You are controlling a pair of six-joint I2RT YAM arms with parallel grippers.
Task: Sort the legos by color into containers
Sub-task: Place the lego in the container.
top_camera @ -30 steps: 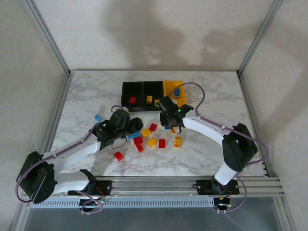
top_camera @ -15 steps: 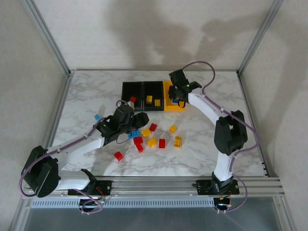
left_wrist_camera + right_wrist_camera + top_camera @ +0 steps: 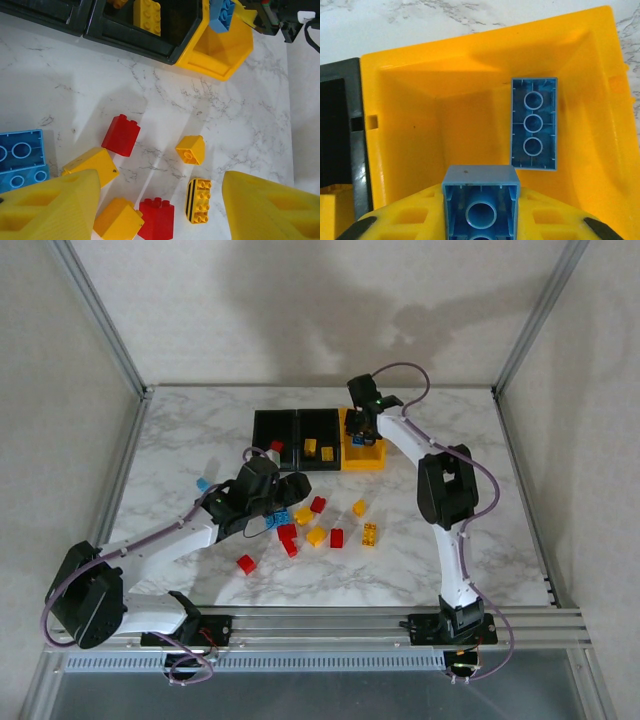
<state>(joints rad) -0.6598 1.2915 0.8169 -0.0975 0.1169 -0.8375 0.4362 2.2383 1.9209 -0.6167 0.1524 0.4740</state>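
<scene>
Glossy plastic legos [image 3: 121, 135] and yellow bin [image 3: 405, 125], smooth marble-look table [image 3: 150, 90]

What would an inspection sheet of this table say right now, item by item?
Surface: white marble-pattern table.
Job's things: black bins hold a red brick and yellow bricks; yellow bin holds a long blue brick; loose bricks lie mid-table.
Clutter: nothing seen.
End effectors: right end effector shut on a small blue brick above the yellow bin; left end effector open over the loose bricks.
Cables: purple cables loop along both arms.
Surroundings: metal frame posts, pale walls.
</scene>
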